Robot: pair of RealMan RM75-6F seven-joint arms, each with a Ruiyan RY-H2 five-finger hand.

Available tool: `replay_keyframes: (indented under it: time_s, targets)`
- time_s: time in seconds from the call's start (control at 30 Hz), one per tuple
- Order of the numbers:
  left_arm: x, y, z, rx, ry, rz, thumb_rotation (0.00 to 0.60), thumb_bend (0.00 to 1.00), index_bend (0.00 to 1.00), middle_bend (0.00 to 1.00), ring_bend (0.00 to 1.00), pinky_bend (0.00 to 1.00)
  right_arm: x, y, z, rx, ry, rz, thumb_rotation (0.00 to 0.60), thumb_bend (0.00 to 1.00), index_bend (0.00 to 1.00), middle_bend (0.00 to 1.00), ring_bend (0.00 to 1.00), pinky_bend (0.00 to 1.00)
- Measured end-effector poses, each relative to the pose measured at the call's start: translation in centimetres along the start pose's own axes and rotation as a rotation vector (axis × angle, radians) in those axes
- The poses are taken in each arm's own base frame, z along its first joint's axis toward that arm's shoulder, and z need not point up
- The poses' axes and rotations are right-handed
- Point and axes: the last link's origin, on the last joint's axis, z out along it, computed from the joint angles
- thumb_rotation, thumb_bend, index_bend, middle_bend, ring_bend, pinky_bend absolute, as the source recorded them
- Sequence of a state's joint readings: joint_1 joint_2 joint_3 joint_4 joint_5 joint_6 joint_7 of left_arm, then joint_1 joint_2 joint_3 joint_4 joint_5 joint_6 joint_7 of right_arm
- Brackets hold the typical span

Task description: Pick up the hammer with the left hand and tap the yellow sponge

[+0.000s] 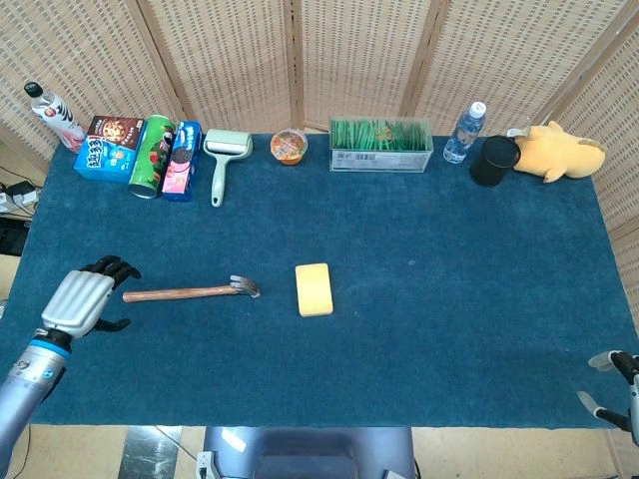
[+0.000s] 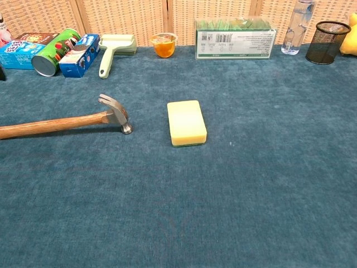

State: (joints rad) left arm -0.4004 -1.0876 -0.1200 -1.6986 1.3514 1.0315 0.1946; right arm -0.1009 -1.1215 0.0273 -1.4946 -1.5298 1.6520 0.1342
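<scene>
Wooden-handled steel claw hammer (image 1: 190,291) lies ungrasped on blue tabletop (image 1: 449,299), left of flat yellow sponge (image 1: 314,289). Left hand (image 1: 83,300), fingers spread and empty, sits at the handle's end, lower left of frame. Right hand (image 1: 617,387) barely shows at lower-right edge, fingers' state unclear; grasp and tap both remain.

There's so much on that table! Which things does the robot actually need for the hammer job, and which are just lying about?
Needed:
hammer, lying flat on the cloth
yellow sponge, beside the hammer's head
left hand, open at the handle's end

Just lying about:
lint roller
snack boxes
green can
water bottle
black mesh cup
yellow plush toy
</scene>
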Motion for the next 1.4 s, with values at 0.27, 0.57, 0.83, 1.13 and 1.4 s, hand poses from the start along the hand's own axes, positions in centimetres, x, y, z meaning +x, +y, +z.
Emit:
replay_keyframes:
  time_s: [0.27, 0.57, 0.83, 1.13, 1.4]
  targets:
    - [-1.3, 2.0, 3.5, -0.028, -0.051, -0.008, 0.600, 0.18, 0.29, 0.27, 0.16, 0.33, 0.2, 0.5, -0.2, -0.018, 0.004, -0.003, 0.600, 0.10, 0.45, 0.49, 0.46, 0.34]
    - [-3.6, 4.1, 6.8, -0.037, -0.118, -0.050, 0.600, 0.23, 0.29, 0.27, 0.18, 0.36, 0.4, 0.8, -0.5, -0.037, 0.007, -0.011, 0.600, 0.10, 0.45, 0.49, 0.46, 0.34]
    - [-5.7, 6.4, 9.3, -0.058, -0.131, -0.109, 0.600, 0.24, 0.32, 0.28, 0.21, 0.38, 0.8, 1.1, -1.1, -0.064, 0.021, -0.020, 0.600, 0.10, 0.45, 0.49, 0.47, 0.34]
    - [-6.8, 7.9, 10.5, -0.088, -0.138, -0.139, 0.600, 0.29, 0.38, 0.34, 0.27, 0.42, 1.1, 1.3, -1.6, -0.081, 0.021, -0.029, 0.600, 0.10, 0.45, 0.49, 0.47, 0.34]
    - [-7.1, 8.3, 11.2, -0.099, -0.121, -0.123, 0.600, 0.44, 0.64, 0.56, 0.50, 0.59, 1.1, 1.5, -1.7, -0.100, 0.016, -0.030, 0.600, 0.10, 0.45, 0.49, 0.47, 0.34]
